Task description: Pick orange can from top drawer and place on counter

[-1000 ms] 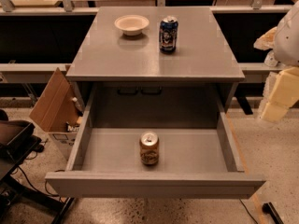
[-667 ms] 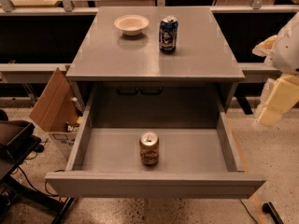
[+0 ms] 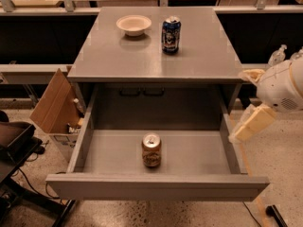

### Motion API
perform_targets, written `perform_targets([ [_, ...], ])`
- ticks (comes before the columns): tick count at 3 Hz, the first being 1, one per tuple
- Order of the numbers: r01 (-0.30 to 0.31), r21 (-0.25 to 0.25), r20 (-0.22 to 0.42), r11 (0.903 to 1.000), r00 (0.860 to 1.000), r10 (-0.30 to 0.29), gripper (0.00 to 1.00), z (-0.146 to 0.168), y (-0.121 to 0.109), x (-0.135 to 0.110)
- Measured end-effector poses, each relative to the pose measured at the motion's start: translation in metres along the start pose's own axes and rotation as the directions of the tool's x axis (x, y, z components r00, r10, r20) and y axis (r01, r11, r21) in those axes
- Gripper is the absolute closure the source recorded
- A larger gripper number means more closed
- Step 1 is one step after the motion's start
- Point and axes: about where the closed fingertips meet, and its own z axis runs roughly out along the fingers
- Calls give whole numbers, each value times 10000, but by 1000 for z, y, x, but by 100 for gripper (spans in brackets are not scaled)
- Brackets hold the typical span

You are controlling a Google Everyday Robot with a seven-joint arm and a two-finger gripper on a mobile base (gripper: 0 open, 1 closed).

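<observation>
The orange can (image 3: 151, 150) stands upright in the middle of the open top drawer (image 3: 156, 186), near its front panel. The drawer is pulled fully out of the grey cabinet. The counter (image 3: 156, 48) is the flat grey cabinet top above it. My gripper (image 3: 249, 121) hangs at the right edge of the view, just outside the drawer's right wall and above floor level. It is well to the right of the can, holds nothing and touches nothing. The white arm housing (image 3: 284, 86) sits behind it.
A dark blue can (image 3: 171, 34) and a cream bowl (image 3: 134, 24) stand at the back of the counter. An open cardboard box (image 3: 54, 108) leans left of the cabinet. A black chair base (image 3: 14, 148) is at the lower left. Wooden tables stand behind.
My arm and gripper have shifted slightly left and down, closer to the drawer's right wall. The cans, bowl and drawer have not moved.
</observation>
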Motion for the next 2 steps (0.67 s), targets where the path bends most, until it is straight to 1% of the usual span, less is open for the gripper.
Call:
perform_targets([
  [1, -202, 568, 1727, 9982, 9849, 101, 0, 59, -21, 10],
  [2, -205, 573, 1725, 9981, 9849, 103, 0, 60, -21, 10],
])
